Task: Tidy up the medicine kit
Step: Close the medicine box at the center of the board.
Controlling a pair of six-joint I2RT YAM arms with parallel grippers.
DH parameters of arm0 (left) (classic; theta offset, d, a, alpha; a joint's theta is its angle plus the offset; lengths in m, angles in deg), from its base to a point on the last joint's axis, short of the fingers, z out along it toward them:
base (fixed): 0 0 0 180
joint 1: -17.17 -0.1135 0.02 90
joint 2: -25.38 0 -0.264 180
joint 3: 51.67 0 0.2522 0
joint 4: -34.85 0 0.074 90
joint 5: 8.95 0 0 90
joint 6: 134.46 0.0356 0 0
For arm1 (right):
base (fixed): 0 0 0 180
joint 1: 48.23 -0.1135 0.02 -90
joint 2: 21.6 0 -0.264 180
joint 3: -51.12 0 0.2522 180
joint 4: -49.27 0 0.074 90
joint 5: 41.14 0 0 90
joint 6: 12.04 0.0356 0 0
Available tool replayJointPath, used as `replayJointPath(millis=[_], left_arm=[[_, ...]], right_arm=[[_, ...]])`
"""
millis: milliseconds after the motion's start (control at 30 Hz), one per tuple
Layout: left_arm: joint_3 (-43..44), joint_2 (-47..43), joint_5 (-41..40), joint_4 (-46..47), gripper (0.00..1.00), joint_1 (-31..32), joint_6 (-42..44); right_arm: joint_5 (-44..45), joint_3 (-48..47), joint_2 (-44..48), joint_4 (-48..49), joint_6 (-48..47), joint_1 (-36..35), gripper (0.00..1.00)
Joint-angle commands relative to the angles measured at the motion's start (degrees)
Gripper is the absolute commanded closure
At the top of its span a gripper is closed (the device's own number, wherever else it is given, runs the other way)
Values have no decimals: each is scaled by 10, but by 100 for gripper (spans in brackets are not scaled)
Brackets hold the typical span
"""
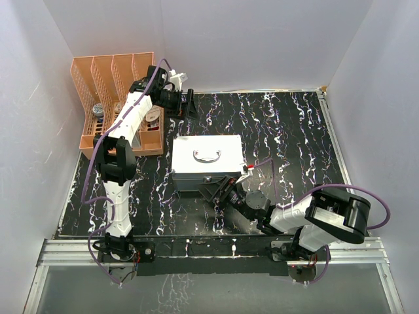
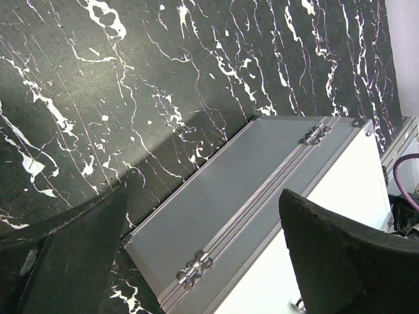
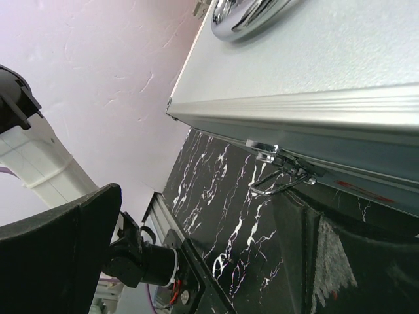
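The medicine kit point(image 1: 205, 163) sits in the middle of the top view on the black marbled worktop point(image 1: 288, 131), its lid down and its metal handle point(image 1: 207, 155) lying flat on top. The right tool point(image 1: 216, 191) is just below the kit in that view, right at its front face, with its fingers spread wide and nothing between them. Its wrist camera shows the front latch point(image 3: 281, 171) close ahead, the wire loop hanging free of the seam. The left tool point(image 1: 186, 106) hovers above the kit in the frame, apart from it, also released and empty. Its wrist view looks down on the kit's back wall and two hinges point(image 2: 194, 268). An orange divided rack point(image 1: 105, 72) stands in the upper left, with small items inside that are too small to make out.
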Motion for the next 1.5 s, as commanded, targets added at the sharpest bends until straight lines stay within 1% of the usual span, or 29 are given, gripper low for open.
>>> replayJointPath(millis=[0, 600, 1033, 1467], left_arm=[[-8, -18, 9, -9, 3, 2, 2], [-25, -31, 8, -7, 3, 2, 8], [-35, -38, 1, -9, 3, 2, 14], [-23, -27, 3, -10, 3, 3, 14]], right_arm=[[21, -6, 16, 34, -14, 0, 2], [27, -13, 10, 37, -12, 10, 2], [2, -29, -4, 46, -7, 28, 2], [-10, -39, 11, 36, -9, 35, 1]])
